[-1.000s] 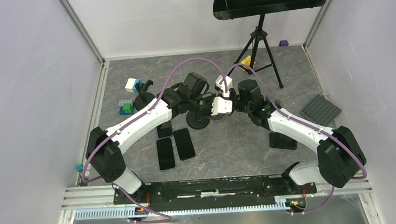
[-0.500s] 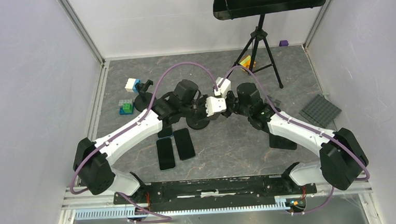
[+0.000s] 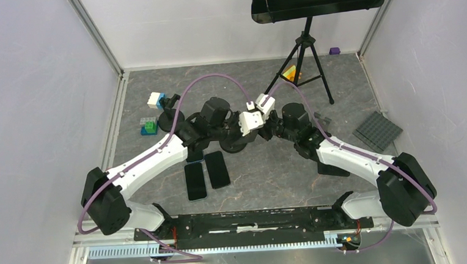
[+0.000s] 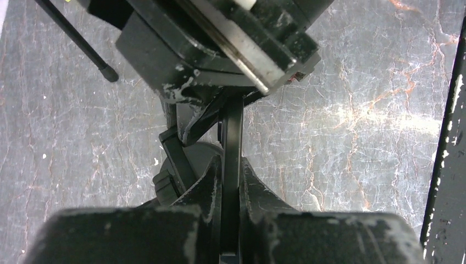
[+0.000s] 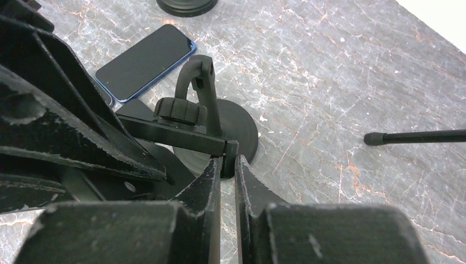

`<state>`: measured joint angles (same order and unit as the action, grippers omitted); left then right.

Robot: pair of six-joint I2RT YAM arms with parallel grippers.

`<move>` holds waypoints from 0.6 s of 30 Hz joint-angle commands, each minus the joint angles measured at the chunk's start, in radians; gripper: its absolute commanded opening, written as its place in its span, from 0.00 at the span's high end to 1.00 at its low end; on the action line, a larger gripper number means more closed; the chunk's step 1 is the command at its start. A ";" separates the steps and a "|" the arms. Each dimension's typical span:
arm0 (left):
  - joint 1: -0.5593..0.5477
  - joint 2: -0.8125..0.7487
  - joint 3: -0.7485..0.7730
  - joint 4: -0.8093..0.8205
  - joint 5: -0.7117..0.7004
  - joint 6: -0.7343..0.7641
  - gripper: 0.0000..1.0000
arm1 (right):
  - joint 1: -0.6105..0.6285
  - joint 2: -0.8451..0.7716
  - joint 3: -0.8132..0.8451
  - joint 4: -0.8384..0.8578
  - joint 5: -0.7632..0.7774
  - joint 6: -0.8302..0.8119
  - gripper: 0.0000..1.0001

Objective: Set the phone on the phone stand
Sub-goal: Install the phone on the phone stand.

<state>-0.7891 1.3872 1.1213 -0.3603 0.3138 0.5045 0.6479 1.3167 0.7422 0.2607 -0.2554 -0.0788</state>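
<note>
Black metal meets black plastic at the centre, where both arms close in over the stand [image 3: 235, 145].

Back along the left arm, behind its gripper, the phones [image 3: 195, 181] lie flat on the table [image 3: 270, 166], side by side. None of them is lifted. A third dark slab shows half hidden under that arm. So the task's thing looks to be waiting on the table, not on the stand.

The left gripper [image 4: 231, 168] is clamped tight on a thin plate [image 4: 232, 129], seen edge-on and running straight out from between its fingers. The plate carries a knob [image 5: 176, 111] on its back, joined to the stand's curved neck. I read it as the stand's cradle rather than a phone. Whether a phone lies against its face I cannot tell.

Just past the left gripper's tips, below the plate, sits the stand's round base.

The right gripper [image 5: 228, 168] comes from the other side. Its jaws are narrow and appear to nip the plate's far end at the very tips. Two opposed grips likely keep the jointed cradle from swinging while its angle is set for a phone.

Off to the right gripper's outer side, well apart, a tripod foot [image 5: 373, 138] rests on the table.
</note>
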 commanded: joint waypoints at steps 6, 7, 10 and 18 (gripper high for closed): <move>0.033 -0.074 0.000 0.190 -0.221 -0.119 0.98 | 0.001 0.008 -0.045 -0.021 0.100 0.033 1.00; 0.033 -0.074 -0.005 0.198 -0.235 -0.128 0.98 | -0.001 0.012 -0.047 -0.020 0.104 0.034 1.00; 0.033 -0.076 -0.010 0.212 -0.281 -0.152 0.98 | -0.001 0.017 -0.055 -0.011 0.112 0.042 1.00; 0.033 -0.090 -0.032 0.251 -0.368 -0.197 0.98 | -0.005 0.024 -0.049 -0.017 0.144 0.050 1.00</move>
<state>-0.7944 1.3659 1.0771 -0.2810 0.2005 0.3828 0.6525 1.3277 0.7212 0.3244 -0.1997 -0.0376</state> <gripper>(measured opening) 0.108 0.130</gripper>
